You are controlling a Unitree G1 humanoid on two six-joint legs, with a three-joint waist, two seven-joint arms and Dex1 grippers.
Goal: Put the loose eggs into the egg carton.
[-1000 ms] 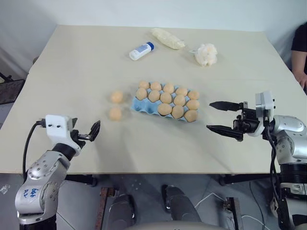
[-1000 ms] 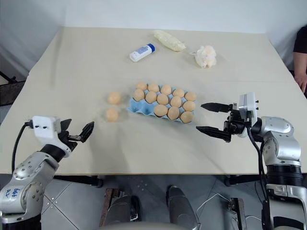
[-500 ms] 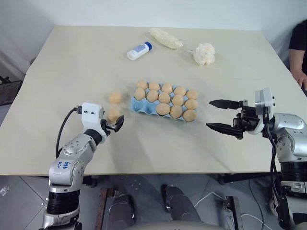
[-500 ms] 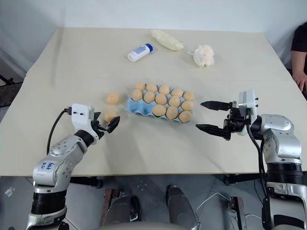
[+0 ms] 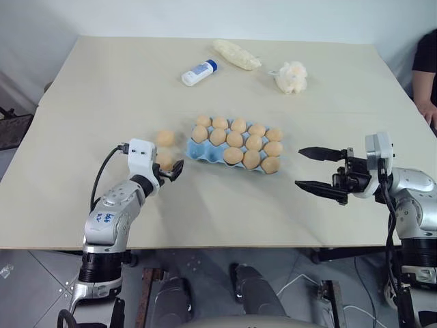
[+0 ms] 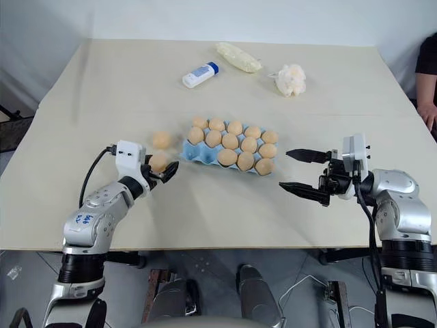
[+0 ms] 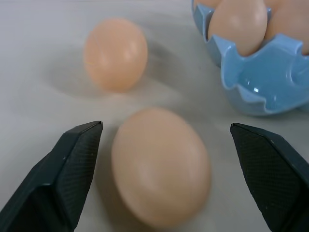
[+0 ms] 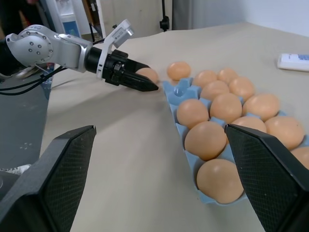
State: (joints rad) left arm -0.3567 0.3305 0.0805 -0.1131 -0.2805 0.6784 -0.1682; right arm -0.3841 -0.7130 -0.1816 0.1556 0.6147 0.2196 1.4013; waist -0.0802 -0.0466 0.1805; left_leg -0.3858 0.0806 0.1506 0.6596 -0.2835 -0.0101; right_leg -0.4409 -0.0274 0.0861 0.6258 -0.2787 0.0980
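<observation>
Blue handwritten marks stand on the left arm's [image 5: 109,222] silver forearm, too small to read. The white bottle [image 5: 201,72], beyond the egg carton [image 5: 236,144], carries an illegible label.

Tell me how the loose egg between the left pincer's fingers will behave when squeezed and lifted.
The near loose egg looks smooth and rounded, so it may slip sideways between the open left pincer. Lying free on the flat table, it could roll if nudged. If real, the shell is probably brittle, so squeeze gently.
</observation>
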